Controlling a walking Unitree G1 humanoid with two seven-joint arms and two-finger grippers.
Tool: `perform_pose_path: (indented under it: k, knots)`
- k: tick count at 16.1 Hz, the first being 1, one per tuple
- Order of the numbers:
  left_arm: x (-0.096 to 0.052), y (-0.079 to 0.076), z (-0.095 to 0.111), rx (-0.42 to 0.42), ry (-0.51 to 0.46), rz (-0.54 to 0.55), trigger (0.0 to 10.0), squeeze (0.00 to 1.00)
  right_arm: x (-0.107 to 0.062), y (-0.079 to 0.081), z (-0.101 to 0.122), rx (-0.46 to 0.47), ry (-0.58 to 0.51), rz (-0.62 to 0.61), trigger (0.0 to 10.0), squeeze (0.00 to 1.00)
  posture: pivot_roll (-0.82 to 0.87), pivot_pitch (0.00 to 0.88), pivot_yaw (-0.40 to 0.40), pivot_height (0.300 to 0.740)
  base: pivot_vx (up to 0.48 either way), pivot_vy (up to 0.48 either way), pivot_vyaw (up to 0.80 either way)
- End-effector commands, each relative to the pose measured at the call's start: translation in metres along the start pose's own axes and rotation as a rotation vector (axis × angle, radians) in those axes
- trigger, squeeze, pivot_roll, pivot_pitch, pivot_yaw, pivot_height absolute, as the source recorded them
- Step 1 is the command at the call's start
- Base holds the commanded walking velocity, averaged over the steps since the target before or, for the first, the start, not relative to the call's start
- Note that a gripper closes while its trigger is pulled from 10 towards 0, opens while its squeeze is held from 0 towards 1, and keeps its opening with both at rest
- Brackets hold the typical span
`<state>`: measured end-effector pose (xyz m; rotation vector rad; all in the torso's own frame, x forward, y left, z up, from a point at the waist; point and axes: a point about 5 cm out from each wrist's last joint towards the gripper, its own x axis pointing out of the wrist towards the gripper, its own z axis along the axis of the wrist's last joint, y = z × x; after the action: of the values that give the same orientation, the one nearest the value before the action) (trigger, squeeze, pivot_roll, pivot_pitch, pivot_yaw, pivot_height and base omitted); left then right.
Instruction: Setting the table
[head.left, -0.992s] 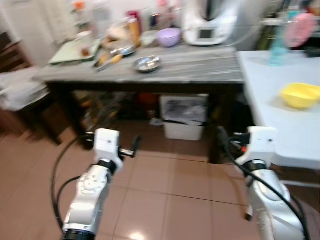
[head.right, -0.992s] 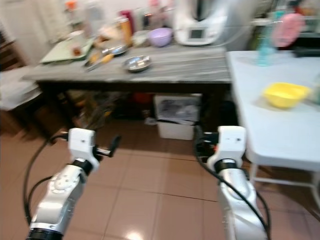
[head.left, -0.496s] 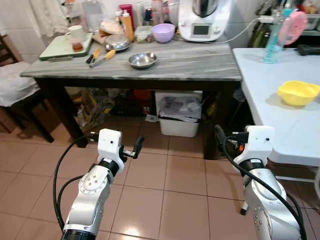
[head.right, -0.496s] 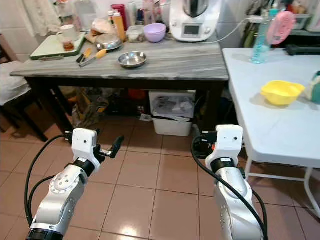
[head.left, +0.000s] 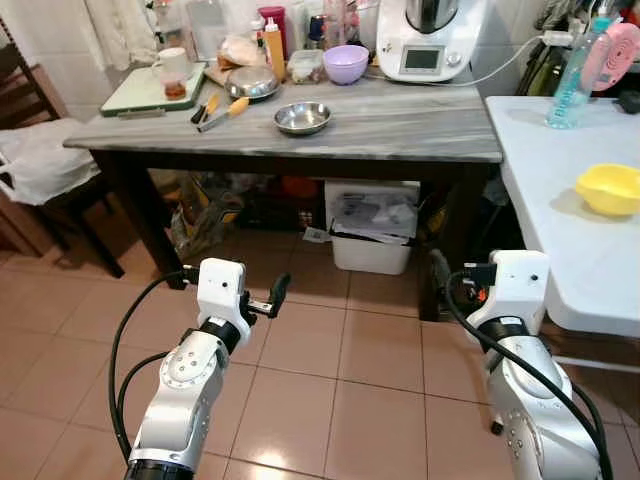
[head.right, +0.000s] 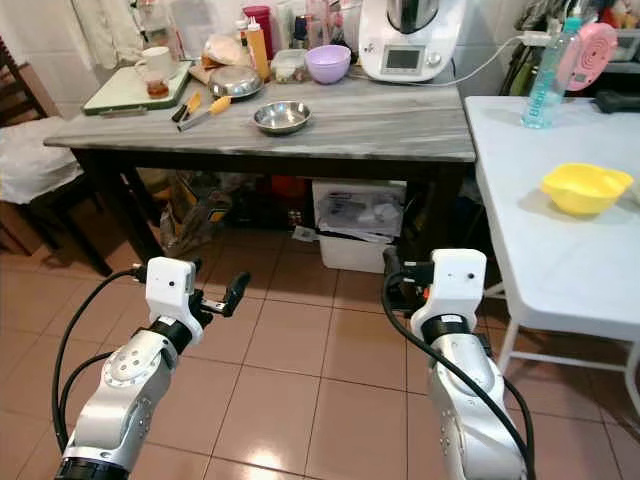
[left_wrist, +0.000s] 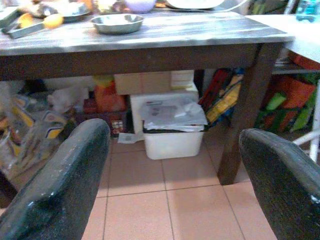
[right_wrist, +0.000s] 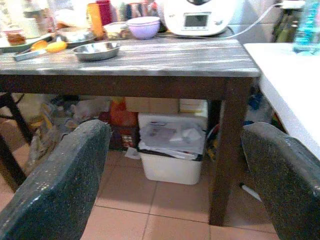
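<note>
A steel bowl (head.left: 303, 117) sits near the front of the grey marble-topped table (head.left: 420, 125), and also appears as the steel bowl (left_wrist: 117, 23) in the left wrist view. Behind it stand a purple bowl (head.left: 346, 63), an orange-handled knife (head.left: 222, 110) and a mug (head.left: 174, 70) on a green board. A yellow bowl (head.left: 610, 188) rests on the white table (head.left: 560, 240) to the right. My left gripper (left_wrist: 172, 145) and right gripper (right_wrist: 175, 145) are held raised over the tiled floor, short of the table, both open and holding nothing.
A white kitchen machine (head.left: 432, 38), bottles and jars crowd the back of the grey table. Under it are a white bin (head.left: 373, 228), bags and boxes. A dark chair with a white cloth (head.left: 40, 170) stands at the left. A blue bottle (head.left: 570, 85) stands on the white table.
The view was blurred a second ago and is sharp now; the whole scene has shifted slightly as the camera moved. Both arms keep the same pose, grippers still open.
</note>
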<state>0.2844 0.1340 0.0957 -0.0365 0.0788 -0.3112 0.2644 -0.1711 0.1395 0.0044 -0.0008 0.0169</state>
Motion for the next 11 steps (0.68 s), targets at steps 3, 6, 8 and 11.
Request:
perform_pose_path:
  k: [3,6,8,11]
  knots:
    - [0.0009,0.0015,0.0034,0.023,-0.006,-0.012,10.0,0.0,0.0016,0.0022,-0.0003,0.0,0.003,0.003,10.0,0.0,-0.11,0.0,0.084,0.74,0.0,0.0,-0.72]
    - [0.0009,0.0025,0.0032,0.02,-0.002,-0.013,10.0,0.0,0.0014,0.002,-0.0011,0.002,0.003,0.001,10.0,0.0,-0.11,0.0,0.085,0.74,0.0,0.0,-0.72]
    - [0.0001,0.002,0.0028,0.02,0.0,-0.017,10.0,0.0,0.0016,0.0029,-0.0011,0.004,0.002,0.002,10.0,0.0,-0.1,0.0,0.087,0.74,0.0,-0.287,-0.26]
    - [-0.0005,0.0025,0.0024,0.017,0.002,-0.018,10.0,0.0,0.0014,0.0036,-0.0014,0.005,0.001,0.004,10.0,0.0,-0.1,0.0,0.087,0.74,0.0,-0.319,0.0]
